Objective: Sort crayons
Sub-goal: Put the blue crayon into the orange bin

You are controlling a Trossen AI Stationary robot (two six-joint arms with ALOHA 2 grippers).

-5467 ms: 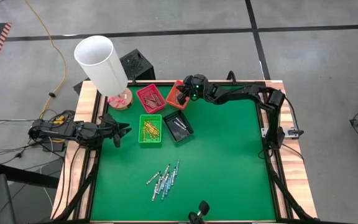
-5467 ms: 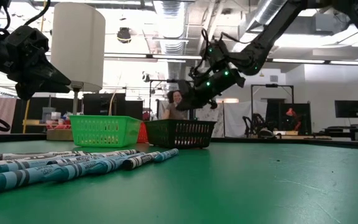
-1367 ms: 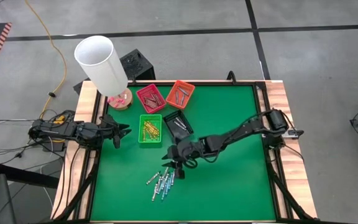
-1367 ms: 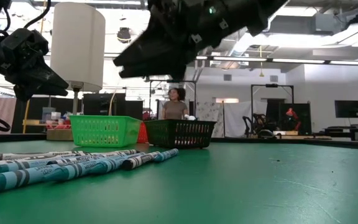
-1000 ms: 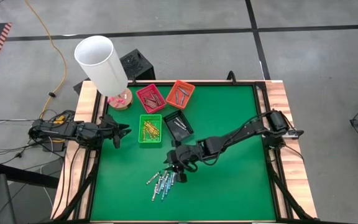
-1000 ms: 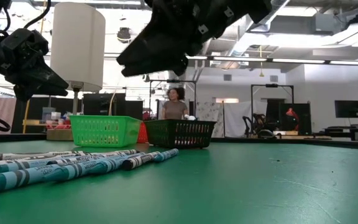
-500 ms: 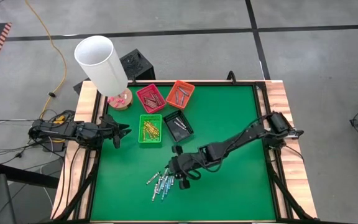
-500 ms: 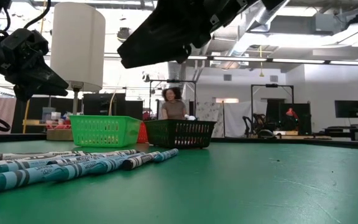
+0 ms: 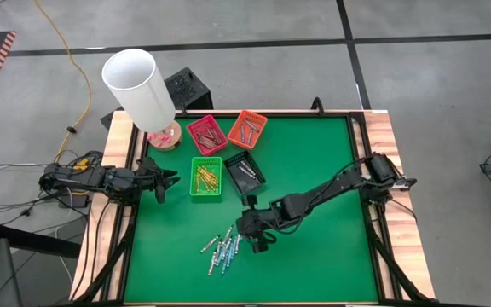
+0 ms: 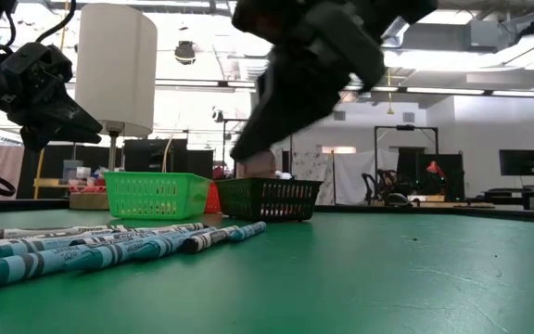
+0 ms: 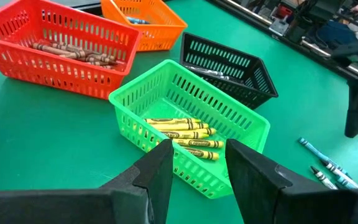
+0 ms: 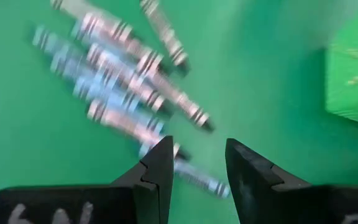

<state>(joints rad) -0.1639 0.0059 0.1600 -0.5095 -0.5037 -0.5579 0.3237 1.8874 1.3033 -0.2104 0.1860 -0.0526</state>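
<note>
A loose pile of light-blue and grey-white crayons [image 9: 223, 248] lies on the green mat toward the near edge; in the low view the crayons [image 10: 109, 245] lie flat in the left foreground. My right gripper [image 9: 245, 236] hovers open just above the pile's right side, fingers slanting down, with nothing between them [image 12: 197, 163]. Yellow crayons [image 11: 185, 132] lie in the green tray [image 9: 205, 177]. At the table's left edge my left gripper [image 9: 165, 181] waits open, facing that tray [image 11: 197, 158].
A red tray [image 9: 206, 134], an orange tray [image 9: 247, 129] and a black tray [image 9: 244, 173] with crayons stand near the green one at the far left. A white lamp [image 9: 139, 88] stands at the far left corner. Bare mat [image 9: 314, 264] lies right of the pile.
My right gripper has tipped from nearly level to pointing steeply down, rolled a little, and moved from the orange tray down to the right side of the crayon pile. Its fingers have opened partway. The crayons have not moved.
</note>
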